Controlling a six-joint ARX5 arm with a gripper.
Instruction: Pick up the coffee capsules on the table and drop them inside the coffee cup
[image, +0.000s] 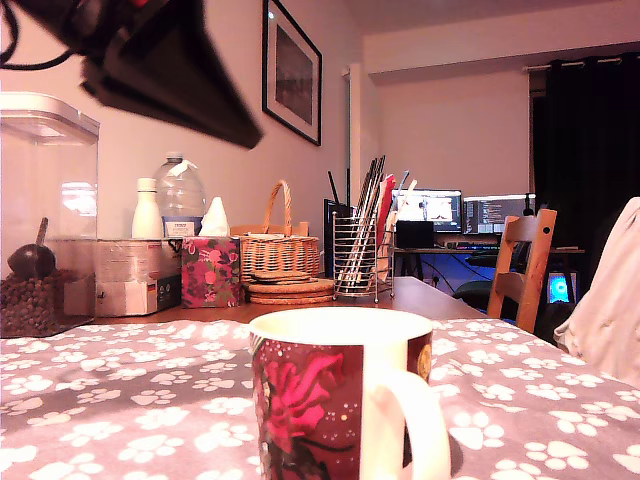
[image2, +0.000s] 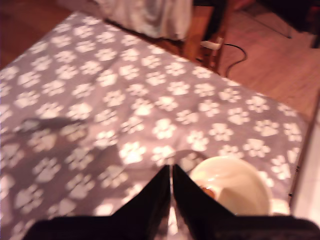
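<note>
Framed picture (image: 293, 72) on pale wall (image: 200, 170)

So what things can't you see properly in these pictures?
- Inside of the coffee cup, exterior view: the camera sits too low, so the rim hides it.
- Small brown thing in the cup, wrist view: half behind the gripper, too blurred to name.
- The arm, exterior view: cut off by the top edge.
- Cup's bottom, exterior view: cut off by the lower edge.

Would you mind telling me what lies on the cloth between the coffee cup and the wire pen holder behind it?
In the exterior view, only bare paw-print cloth and then bare wood lie between the coffee cup and the pen holder.
</note>
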